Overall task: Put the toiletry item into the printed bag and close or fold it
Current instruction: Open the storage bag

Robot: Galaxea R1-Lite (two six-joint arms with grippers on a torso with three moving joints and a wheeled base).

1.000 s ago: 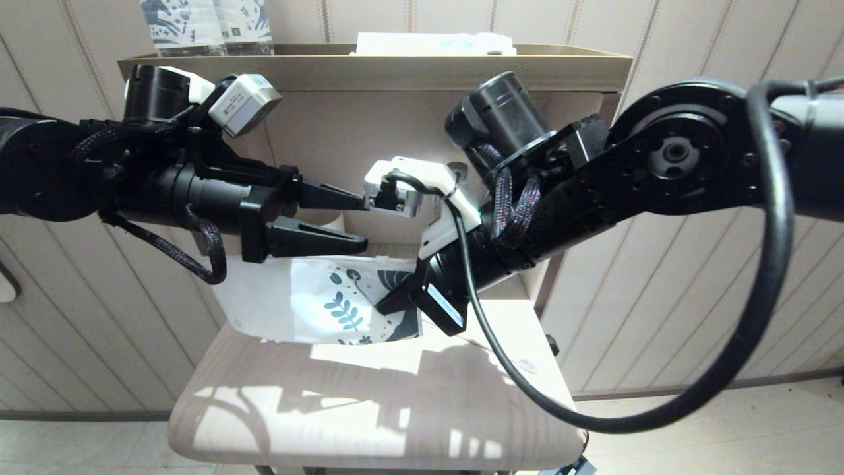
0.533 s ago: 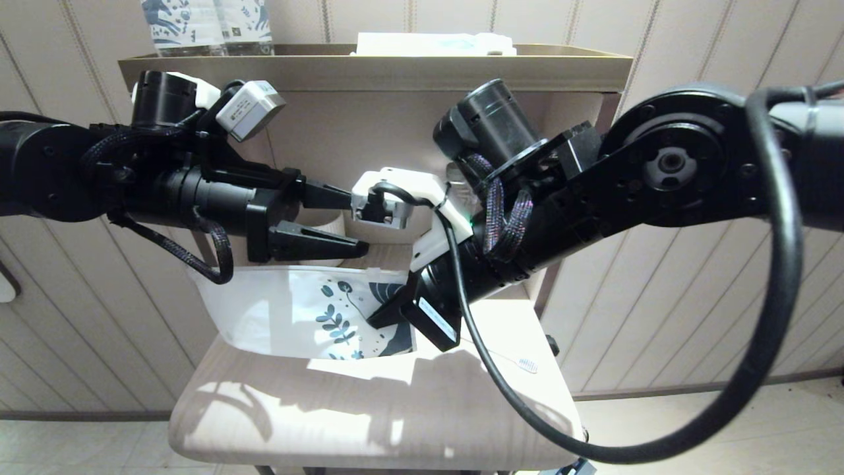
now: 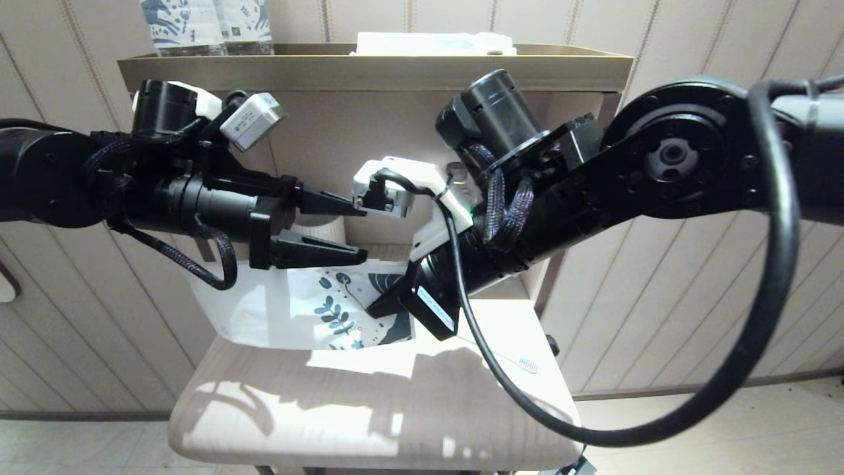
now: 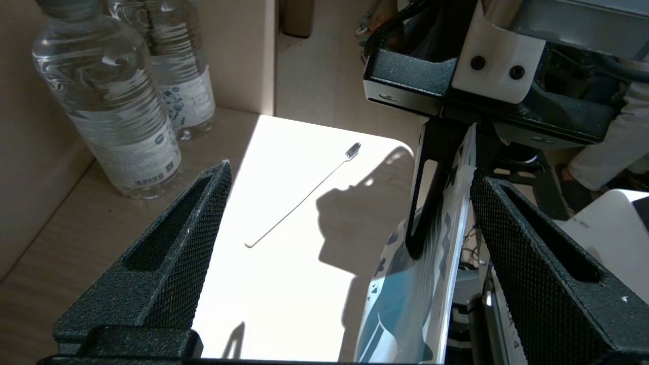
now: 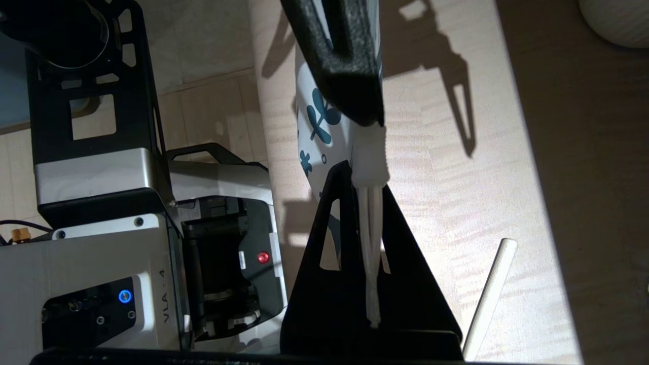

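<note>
One right claw [image 3: 389,305] pinches flat papery printed bag [image 3: 310,307].

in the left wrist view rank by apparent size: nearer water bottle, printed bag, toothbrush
1. nearer water bottle, though closeness to the camera inflates it
2. printed bag, seen edge-on and partly hidden
3. toothbrush, a thin line on the tabletop

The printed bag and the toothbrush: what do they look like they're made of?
The printed bag, pinched at its printed end by the right hand, looks like thin matte paper or coated film: it hangs flat and its edge shows stacked white layers. The toothbrush, lying on the tabletop, looks like pale smooth plastic, though bamboo is possible.
</note>
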